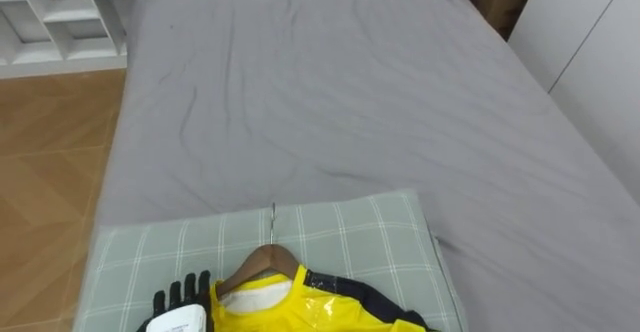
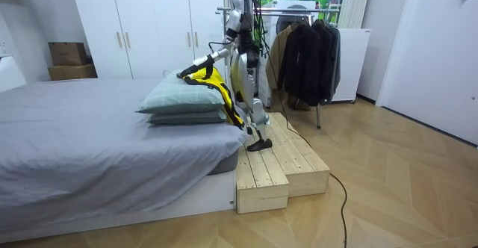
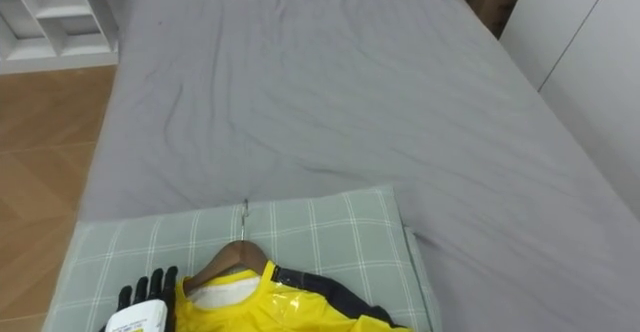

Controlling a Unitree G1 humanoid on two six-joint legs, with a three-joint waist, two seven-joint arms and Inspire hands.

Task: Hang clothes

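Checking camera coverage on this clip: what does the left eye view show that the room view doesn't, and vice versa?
Left eye view: wooden hanger, left hand with straight fingers, white cubby shelves. Room view: clothes rack of dark coats, wooden platform under the robot. Both: grey bed, green checked pillow, yellow jacket.

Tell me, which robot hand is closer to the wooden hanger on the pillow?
Left. The left robot hand is just left of the hanger, beside the yellow jacket; the right robot hand's place can't be told.
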